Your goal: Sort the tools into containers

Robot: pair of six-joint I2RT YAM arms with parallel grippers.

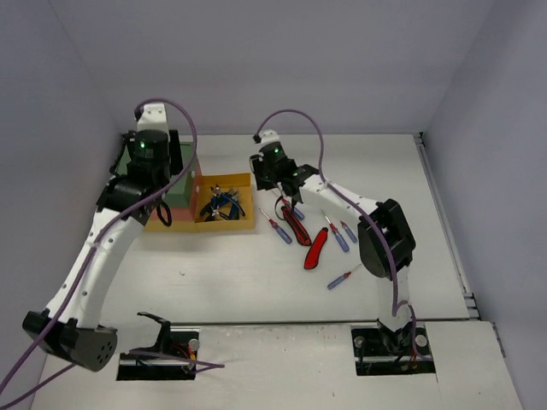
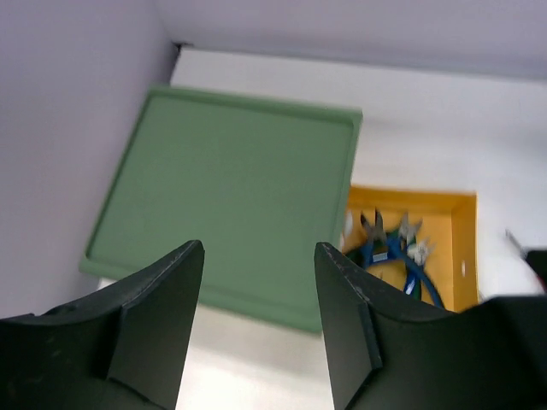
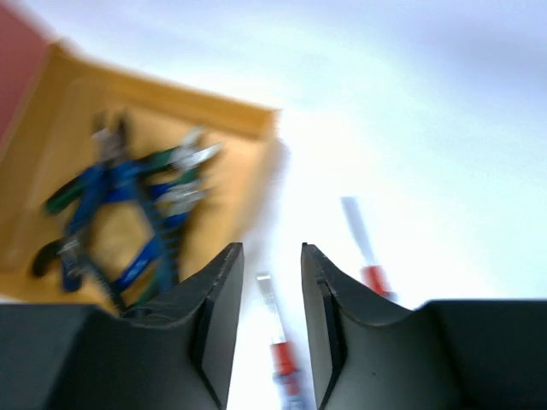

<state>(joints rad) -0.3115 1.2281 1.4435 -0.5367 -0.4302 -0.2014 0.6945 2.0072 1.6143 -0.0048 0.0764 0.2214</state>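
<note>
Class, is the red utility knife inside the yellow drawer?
No, the red utility knife lies on the table, right of the yellow drawer.

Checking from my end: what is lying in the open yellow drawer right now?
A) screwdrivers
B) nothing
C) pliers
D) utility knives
C: blue- and green-handled pliers lie in the yellow drawer, while the screwdrivers and the red utility knife lie outside it.
</note>
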